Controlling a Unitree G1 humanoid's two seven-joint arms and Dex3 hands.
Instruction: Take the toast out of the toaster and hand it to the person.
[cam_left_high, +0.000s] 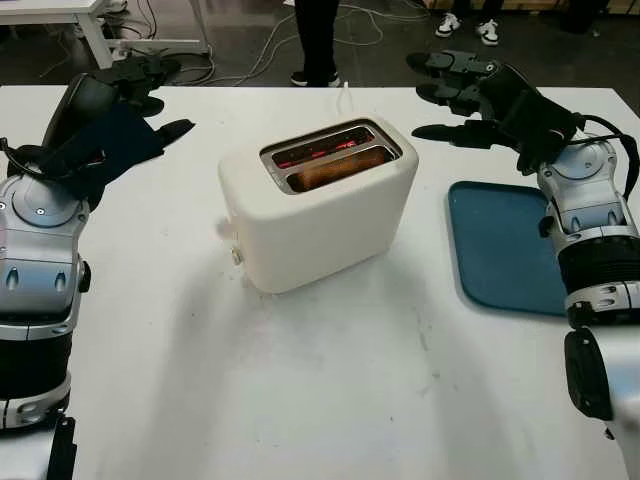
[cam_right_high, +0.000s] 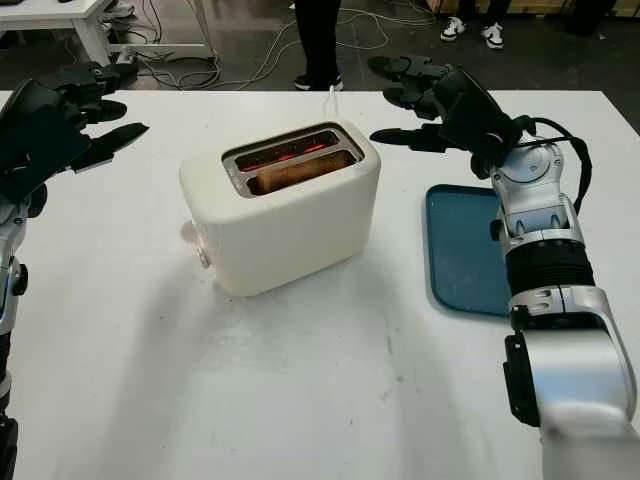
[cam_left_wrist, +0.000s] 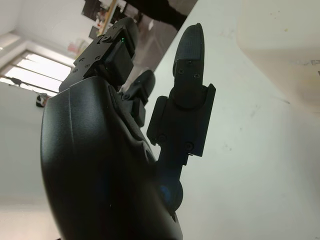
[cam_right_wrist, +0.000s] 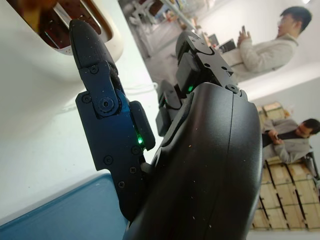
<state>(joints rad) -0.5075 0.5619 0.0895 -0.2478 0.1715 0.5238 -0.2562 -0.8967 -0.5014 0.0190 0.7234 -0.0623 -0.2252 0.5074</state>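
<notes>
Meanwhile both hands hold nothing: left hand (cam_left_high: 135, 85) and right hand (cam_left_high: 465, 95) open above the table (cam_left_high: 300, 380), flanking the toaster (cam_left_high: 315, 205) with toast (cam_left_high: 335, 170) inside.

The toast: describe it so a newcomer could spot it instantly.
Find the white table; near its middle stands a cream two-slot toaster, left of the blue tray. The toast is the golden-brown slice sunk in the slot nearer the robot, while the farther slot beside it shows just glowing red elements.

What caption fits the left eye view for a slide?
Both open black hands, left hand and right hand, flank a cream two-slot toaster holding browned toast; blue tray alongside.
</notes>
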